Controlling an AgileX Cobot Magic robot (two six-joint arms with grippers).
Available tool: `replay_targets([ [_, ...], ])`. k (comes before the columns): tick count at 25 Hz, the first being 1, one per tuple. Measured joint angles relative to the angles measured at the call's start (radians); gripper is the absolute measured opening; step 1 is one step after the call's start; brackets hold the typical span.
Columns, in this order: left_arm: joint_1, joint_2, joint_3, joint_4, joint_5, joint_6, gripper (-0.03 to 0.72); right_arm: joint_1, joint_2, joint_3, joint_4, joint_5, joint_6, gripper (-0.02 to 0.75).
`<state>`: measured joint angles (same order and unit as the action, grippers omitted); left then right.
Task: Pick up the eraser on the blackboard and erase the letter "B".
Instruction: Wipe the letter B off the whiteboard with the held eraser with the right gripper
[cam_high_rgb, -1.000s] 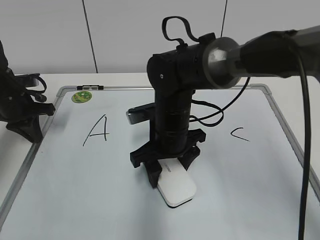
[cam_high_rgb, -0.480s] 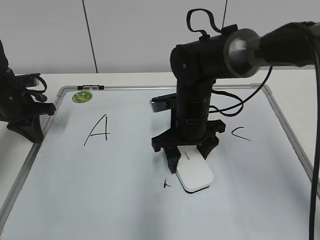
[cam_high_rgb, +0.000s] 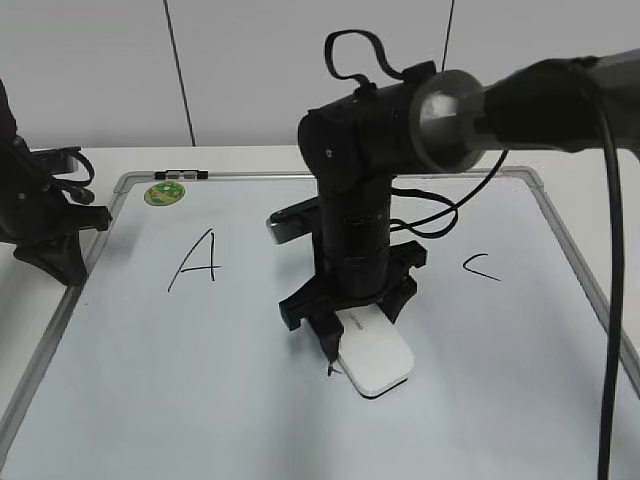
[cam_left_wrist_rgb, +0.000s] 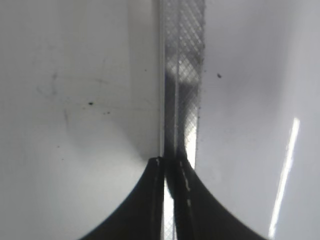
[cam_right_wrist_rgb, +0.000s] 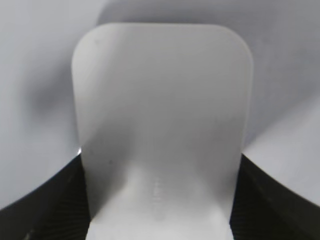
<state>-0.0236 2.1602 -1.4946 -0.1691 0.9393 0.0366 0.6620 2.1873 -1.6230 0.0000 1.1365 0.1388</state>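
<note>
My right arm (cam_high_rgb: 350, 200) stands mid-board (cam_high_rgb: 130, 400), blocking the middle. The eraser (cam_high_rgb: 372, 353) lies flat under my right gripper (cam_high_rgb: 350, 325). Bare board lies near left and near right. My left gripper (cam_high_rgb: 55, 240) sits at the frame's (cam_left_wrist_rgb: 182, 75) left edge, well apart, fingers together.

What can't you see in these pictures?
- The B: in the exterior view only a small black mark shows beside the eraser; the eraser and right gripper cover the rest.
- Eraser's lettering: too blurred in the right wrist view.
- Eraser's underside: faces the board in both views.
- Left gripper: its arm is cut off by the exterior view's left edge.
</note>
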Motion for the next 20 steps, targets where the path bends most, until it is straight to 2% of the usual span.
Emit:
replay_targets([
  [5,0.0,0.0,0.0,-0.002,0.001,0.0,0.016,0.042,0.0,0.0,0.027,0.0,-0.016,0.521],
  [20,0.0,0.0,0.0,-0.004,0.004,0.0,0.016,0.054,0.002,0.002,0.209,0.002,-0.097,0.521],
])
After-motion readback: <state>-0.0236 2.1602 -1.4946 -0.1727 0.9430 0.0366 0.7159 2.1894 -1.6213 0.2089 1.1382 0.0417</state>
